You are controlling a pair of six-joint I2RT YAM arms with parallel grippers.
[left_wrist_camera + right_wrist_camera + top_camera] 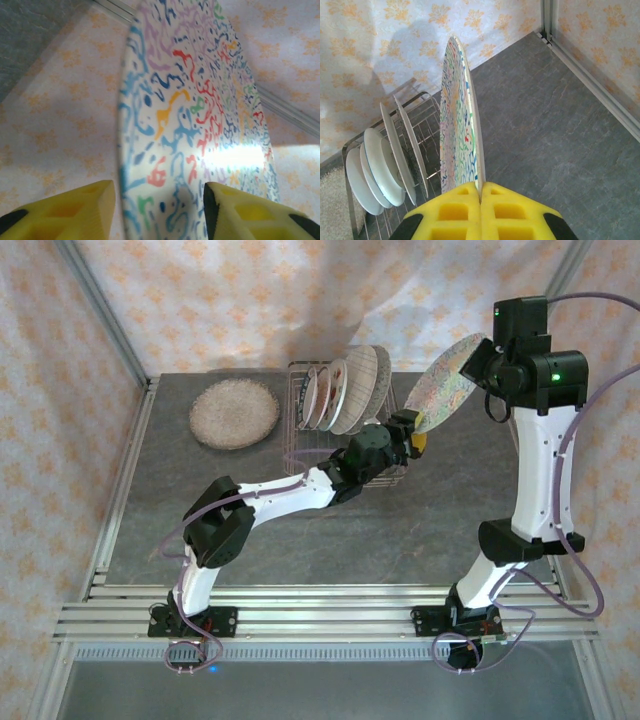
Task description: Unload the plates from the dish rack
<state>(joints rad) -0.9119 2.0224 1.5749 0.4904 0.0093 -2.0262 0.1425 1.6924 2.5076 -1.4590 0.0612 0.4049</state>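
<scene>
Pinched plate (pixel 456 125) edge — bare table (pixel 545 130) beside.

No legible text, labels or numbers anywhere, seemingly.

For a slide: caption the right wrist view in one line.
Right gripper, jaws shut on the multicolour plate, holds it on edge beside the dish rack with other plates.

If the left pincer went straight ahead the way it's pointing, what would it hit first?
Most likely the colourful plate, pinched at its edge by the right pincer. It stands right ahead of the left pincer, between its open fingers; how near is hard to judge.
</scene>
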